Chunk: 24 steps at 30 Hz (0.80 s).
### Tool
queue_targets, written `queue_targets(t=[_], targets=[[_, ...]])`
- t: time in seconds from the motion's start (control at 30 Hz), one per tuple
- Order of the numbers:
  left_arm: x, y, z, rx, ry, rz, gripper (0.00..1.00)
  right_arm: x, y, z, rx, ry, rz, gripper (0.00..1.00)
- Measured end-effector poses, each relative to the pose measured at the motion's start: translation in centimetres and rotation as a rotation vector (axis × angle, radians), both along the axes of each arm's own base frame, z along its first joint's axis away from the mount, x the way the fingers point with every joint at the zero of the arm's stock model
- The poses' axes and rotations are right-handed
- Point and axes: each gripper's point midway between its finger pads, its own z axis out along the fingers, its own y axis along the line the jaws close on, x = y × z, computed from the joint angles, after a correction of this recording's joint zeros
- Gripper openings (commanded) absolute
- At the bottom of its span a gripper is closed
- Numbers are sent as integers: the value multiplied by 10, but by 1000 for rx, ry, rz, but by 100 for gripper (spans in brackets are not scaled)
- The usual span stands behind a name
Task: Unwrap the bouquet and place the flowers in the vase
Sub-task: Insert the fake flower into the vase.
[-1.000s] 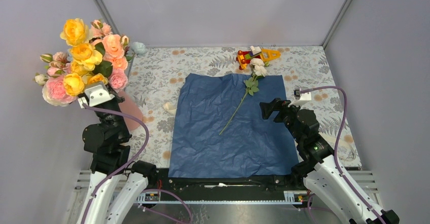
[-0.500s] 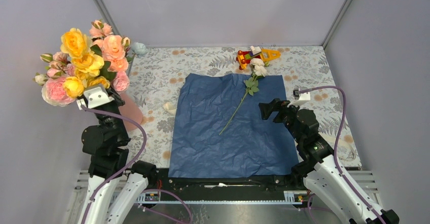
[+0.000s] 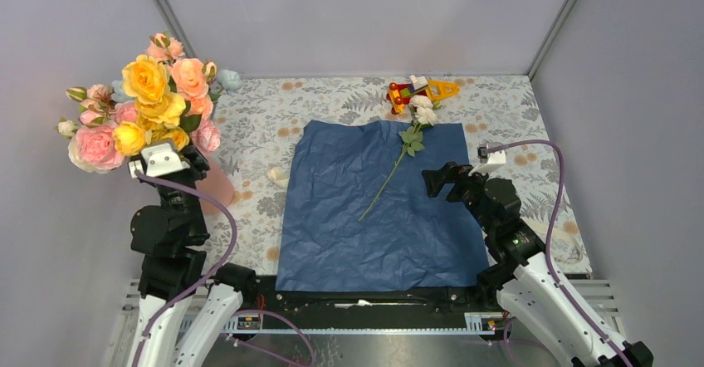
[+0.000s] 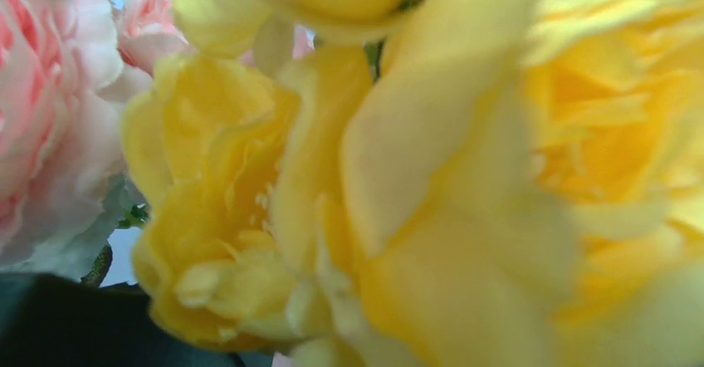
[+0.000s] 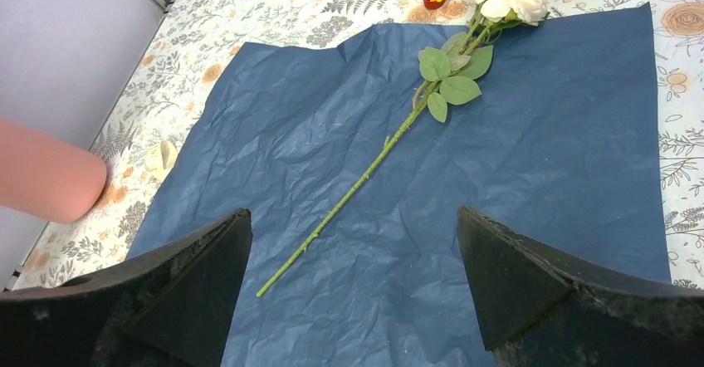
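Note:
The bouquet's navy paper (image 3: 382, 209) lies spread flat on the table. One cream rose (image 3: 422, 111) on a long green stem (image 5: 365, 168) rests across it. A bunch of pink and yellow flowers (image 3: 145, 105) stands over the salmon-pink vase (image 3: 214, 186) at the left; its lower stems are hidden behind my left arm. My left gripper (image 3: 193, 161) sits right under the blooms, and yellow petals (image 4: 432, 176) fill its wrist view, hiding the jaws. My right gripper (image 5: 353, 217) hangs open over the paper's right half, holding nothing, with the stem's end just left of its gap.
A red-and-yellow toy (image 3: 419, 91) lies at the back beside the rose's head. A small cream scrap (image 3: 278, 176) sits between vase and paper. A pale blue bloom (image 3: 228, 78) lies at the back left. Grey walls close in on both sides.
The yellow flowers have leaned right toward the vase. My left wrist has dropped slightly toward the near edge. The right arm has hardly moved.

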Motion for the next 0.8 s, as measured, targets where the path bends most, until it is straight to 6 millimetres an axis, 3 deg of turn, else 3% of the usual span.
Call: queue_targets(t=[0.2, 0.5, 0.8], targets=[[-8, -7, 5, 12, 15, -61, 65, 0, 0, -1, 0, 2, 1, 100], [-23, -14, 18, 12, 17, -129, 88, 0, 1, -2, -1, 6, 6, 100], [-37, -23, 15, 23, 39, -209, 99, -1, 3, -2, 1, 8, 18, 100]])
